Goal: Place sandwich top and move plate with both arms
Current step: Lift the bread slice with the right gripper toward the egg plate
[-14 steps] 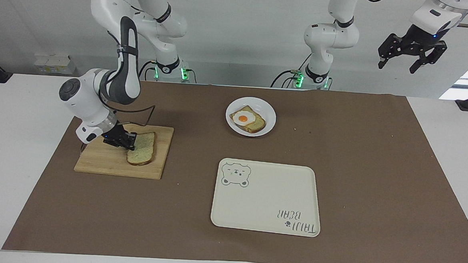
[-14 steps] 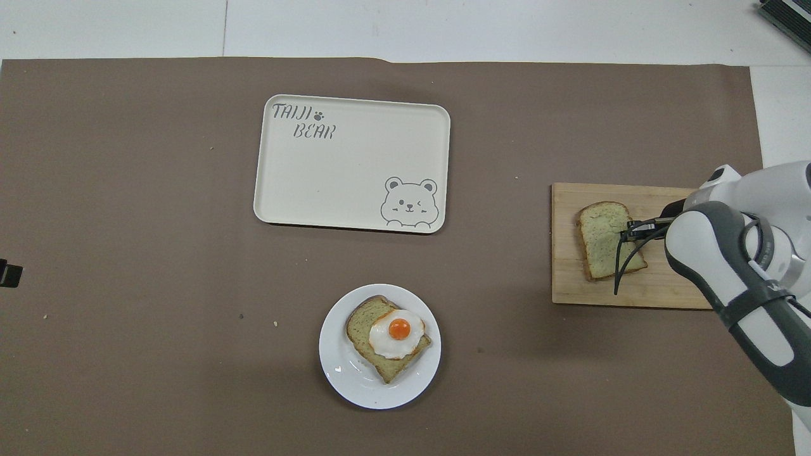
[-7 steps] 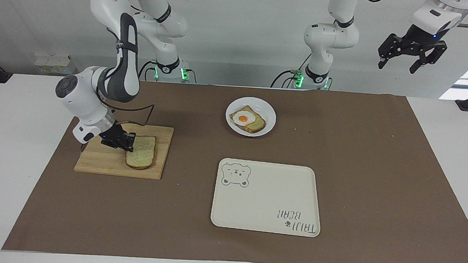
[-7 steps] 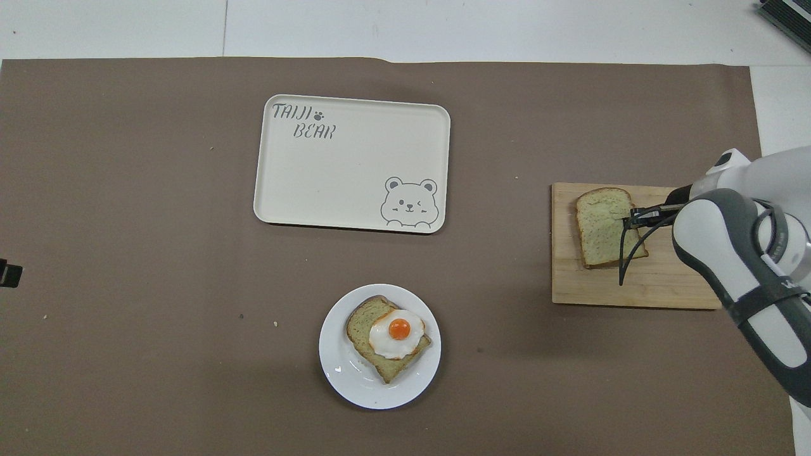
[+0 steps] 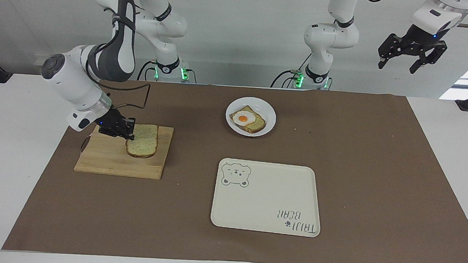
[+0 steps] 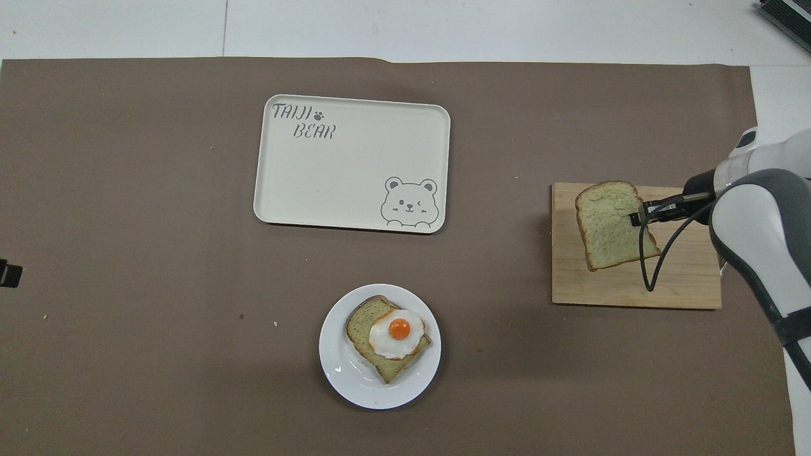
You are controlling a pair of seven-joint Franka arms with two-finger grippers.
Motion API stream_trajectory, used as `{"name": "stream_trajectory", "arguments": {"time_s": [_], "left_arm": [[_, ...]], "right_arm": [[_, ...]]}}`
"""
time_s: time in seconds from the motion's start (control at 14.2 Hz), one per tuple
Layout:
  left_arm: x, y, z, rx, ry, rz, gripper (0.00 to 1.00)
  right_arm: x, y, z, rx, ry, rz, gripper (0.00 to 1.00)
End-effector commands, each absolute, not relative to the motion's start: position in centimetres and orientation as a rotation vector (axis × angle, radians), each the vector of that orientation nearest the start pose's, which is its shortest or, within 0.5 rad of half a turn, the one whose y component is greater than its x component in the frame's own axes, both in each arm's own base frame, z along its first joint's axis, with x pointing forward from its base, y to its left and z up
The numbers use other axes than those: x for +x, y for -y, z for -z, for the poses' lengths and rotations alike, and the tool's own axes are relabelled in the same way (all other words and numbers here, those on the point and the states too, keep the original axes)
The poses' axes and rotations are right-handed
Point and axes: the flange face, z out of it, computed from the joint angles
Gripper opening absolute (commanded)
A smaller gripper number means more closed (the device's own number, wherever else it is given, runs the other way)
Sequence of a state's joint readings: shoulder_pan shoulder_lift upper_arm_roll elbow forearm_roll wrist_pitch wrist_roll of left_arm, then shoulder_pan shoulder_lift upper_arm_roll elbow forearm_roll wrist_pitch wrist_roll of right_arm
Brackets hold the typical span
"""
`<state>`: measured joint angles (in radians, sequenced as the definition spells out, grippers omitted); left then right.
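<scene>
Wooden board under right gripper clamped on sandwich top; left gripper apart, aloft.

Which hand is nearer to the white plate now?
The right. The right hand is over the wooden board, shut on the plain bread slice. The left hand waits high above the table's side, farther from the plate.

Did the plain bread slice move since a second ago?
Yes. The right gripper, shut on the sandwich top, has lifted it off the cutting board. In the facing view it now hangs above the board's edge nearer the robots.
</scene>
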<state>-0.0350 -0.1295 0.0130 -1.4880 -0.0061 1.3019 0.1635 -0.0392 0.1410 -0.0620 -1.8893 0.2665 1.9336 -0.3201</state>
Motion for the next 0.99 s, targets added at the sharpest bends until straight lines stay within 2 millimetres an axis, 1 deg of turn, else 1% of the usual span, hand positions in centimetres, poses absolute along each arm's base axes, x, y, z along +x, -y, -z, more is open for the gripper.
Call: {"name": "stream_trajectory", "arguments": {"time_s": [0.0,0.07,0.21,0.35,0.49,0.64,0.71,0.78,0.92], "left_arm": [[47.4,1.0,-70.8,-3.150,-0.288,-0.083,1.00],[47.4,1.0,-70.8,-3.150,-0.288,-0.083,1.00],[47.4,1.0,-70.8,-3.150,-0.288,-0.083,1.00],[47.4,1.0,-70.8,-3.150,-0.288,-0.083,1.00],[47.4,1.0,-70.8,-3.150,-0.288,-0.083,1.00],[47.4,1.0,-70.8,-3.150,-0.288,-0.083,1.00],[47.4,1.0,-70.8,-3.150,-0.288,-0.083,1.00],[47.4,1.0,-70.8,-3.150,-0.288,-0.083,1.00],[47.4,1.0,-70.8,-3.150,-0.288,-0.083,1.00]], "right_arm": [[57.5,0.4,-44.3,-2.862,0.098,-0.115,0.00],[57.2,-1.1,-44.4,-2.859,0.064,-0.152,0.00],[57.1,-3.4,-44.5,-2.844,0.059,-0.164,0.00],[56.8,-6.0,-44.5,-2.806,-0.001,-0.182,0.00],[56.1,-9.2,-44.7,-2.805,-0.037,-0.203,0.00],[55.3,-12.2,-44.1,-2.807,-0.015,-0.240,0.00],[54.9,-14.0,-43.9,-2.811,0.000,-0.246,0.00],[54.3,-16.9,-43.8,-2.818,0.011,-0.226,0.00],[53.3,-20.7,-43.3,-2.829,-0.068,-0.228,0.00]]}}
